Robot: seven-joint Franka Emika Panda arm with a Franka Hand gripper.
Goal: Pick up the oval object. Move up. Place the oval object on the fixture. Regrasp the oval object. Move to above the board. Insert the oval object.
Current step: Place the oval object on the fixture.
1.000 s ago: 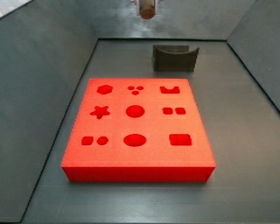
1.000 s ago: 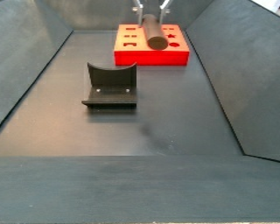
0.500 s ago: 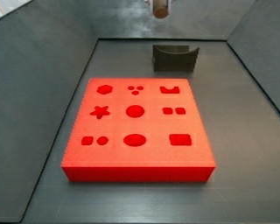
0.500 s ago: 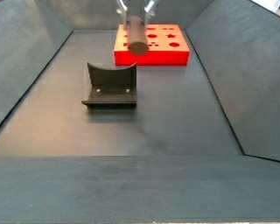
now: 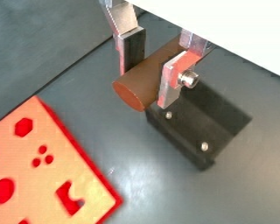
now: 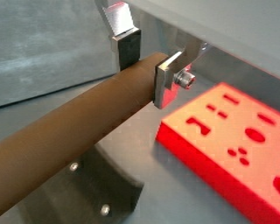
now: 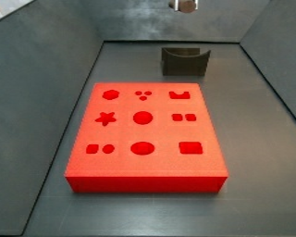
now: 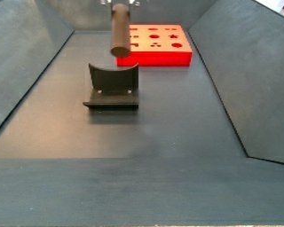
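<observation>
Gripper (image 5: 150, 68) clamped on brown oval object (image 5: 145, 80), peg between its fingers, above fixture (image 5: 206, 125)

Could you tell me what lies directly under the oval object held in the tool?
The tool grips the oval object above the fixture, with grey floor around. The fixture's notch is hidden from the wrist view.

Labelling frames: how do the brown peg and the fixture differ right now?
Colour: the oval object is brown, the fixture dark grey. Shape: the oval object is a long round rod, the fixture an L-shaped bracket with a notch on top. State: the oval object is clamped in the gripper off the floor, the fixture stands on it.
</observation>
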